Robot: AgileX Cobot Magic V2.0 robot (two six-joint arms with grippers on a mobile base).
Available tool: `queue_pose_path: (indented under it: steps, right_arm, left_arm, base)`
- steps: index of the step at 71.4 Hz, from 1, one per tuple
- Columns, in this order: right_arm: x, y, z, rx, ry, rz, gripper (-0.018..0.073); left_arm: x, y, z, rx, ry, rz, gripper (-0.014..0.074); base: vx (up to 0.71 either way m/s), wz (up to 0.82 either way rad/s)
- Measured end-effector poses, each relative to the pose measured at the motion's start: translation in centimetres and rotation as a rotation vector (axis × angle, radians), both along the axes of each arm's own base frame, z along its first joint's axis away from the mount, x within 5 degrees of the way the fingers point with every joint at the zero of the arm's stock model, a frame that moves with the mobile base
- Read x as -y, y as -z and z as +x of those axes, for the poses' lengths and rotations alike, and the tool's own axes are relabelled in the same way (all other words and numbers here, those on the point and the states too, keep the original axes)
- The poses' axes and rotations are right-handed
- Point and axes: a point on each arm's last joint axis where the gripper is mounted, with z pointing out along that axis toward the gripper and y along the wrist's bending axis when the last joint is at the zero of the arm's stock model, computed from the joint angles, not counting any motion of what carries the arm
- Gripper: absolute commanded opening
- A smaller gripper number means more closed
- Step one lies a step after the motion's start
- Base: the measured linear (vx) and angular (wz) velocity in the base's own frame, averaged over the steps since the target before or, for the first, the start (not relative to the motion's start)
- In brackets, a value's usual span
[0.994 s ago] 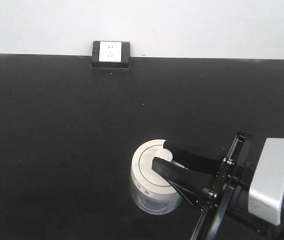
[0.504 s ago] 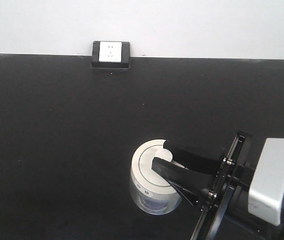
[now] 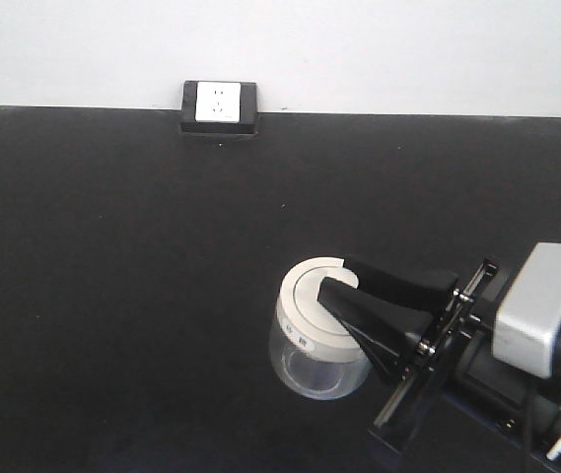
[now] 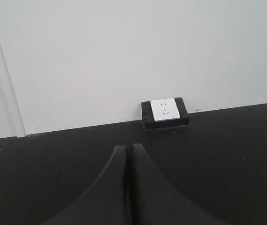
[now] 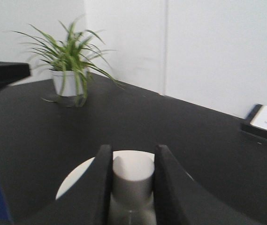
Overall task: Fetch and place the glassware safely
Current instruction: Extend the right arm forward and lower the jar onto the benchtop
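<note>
Pinches the knob of the lidded glass jar in the right gripper, at the worktop's front right. Leaves broad surface open leftward and back to the wall socket. Holds left gripper closed, empty.

Light even, diffuse, moderately bright; white wall slightly washed out, matte black tabletop nearly featureless. Faint highlights on the glass jar. Right wrist view soft and blurred, the right gripper and potted plant unfocused.
</note>
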Motion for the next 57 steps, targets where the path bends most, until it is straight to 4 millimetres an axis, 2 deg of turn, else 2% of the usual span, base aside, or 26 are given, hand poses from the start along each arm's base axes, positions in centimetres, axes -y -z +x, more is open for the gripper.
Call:
queue_pose_path:
  steps: [20, 38, 45, 57]
  right_arm:
    - [-1.6, 1.7, 3.3, -0.066, 0.095, -0.087, -0.0001]
    - [-4.0, 1.6, 8.1, -0.085, 0.154, -0.099, -0.0001]
    - [-3.8, 1.5, 10.7, -0.089, 0.211, -0.09, -0.0001]
    - [-2.0, 2.0, 14.7, -0.093, 0.296, -0.109, -0.0001]
  left_arm:
    - [0.0, 0.0, 0.0, 0.0, 0.0, 0.0, -0.0007]
    - [0.0, 0.0, 0.0, 0.0, 0.0, 0.0, -0.0007]
    - [0.0, 0.0, 0.0, 0.0, 0.0, 0.0, -0.0007]
    - [0.0, 0.0, 0.0, 0.0, 0.0, 0.0, -0.0007]
  base:
    - [0.0, 0.0]
    - [0.0, 0.0]
    - [0.0, 0.0]
    - [0.0, 0.0]
